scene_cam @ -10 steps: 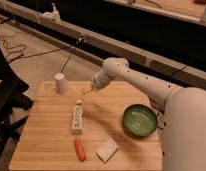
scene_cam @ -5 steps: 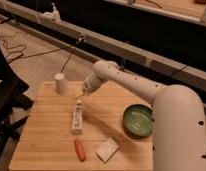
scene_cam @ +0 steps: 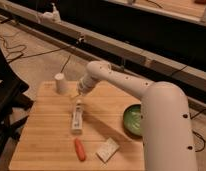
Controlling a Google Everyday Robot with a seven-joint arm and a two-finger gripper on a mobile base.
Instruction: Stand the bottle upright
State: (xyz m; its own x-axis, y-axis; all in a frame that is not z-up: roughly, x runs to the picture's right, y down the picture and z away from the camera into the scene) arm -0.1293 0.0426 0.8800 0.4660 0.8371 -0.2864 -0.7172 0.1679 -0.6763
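While the bottle (scene_cam: 76,120) lies flat on the table (scene_cam: 46,135), the gripper (scene_cam: 76,95) hangs just above its capped end.
The bottle sits left of centre in the frame, cap toward the top; the gripper is part open. A cup (scene_cam: 61,83) stands at the table's upper left, a green bowl (scene_cam: 131,120) at right, a carrot (scene_cam: 79,149) and white block (scene_cam: 107,149) below.

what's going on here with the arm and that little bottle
A white robot arm reaches over the wooden table, its gripper close by the capped end of the small slender whitish bottle. The bottle lies on its side, not yet stood up. A white paper cup, a green bowl, an orange carrot-like piece and a flat white block sit around it.
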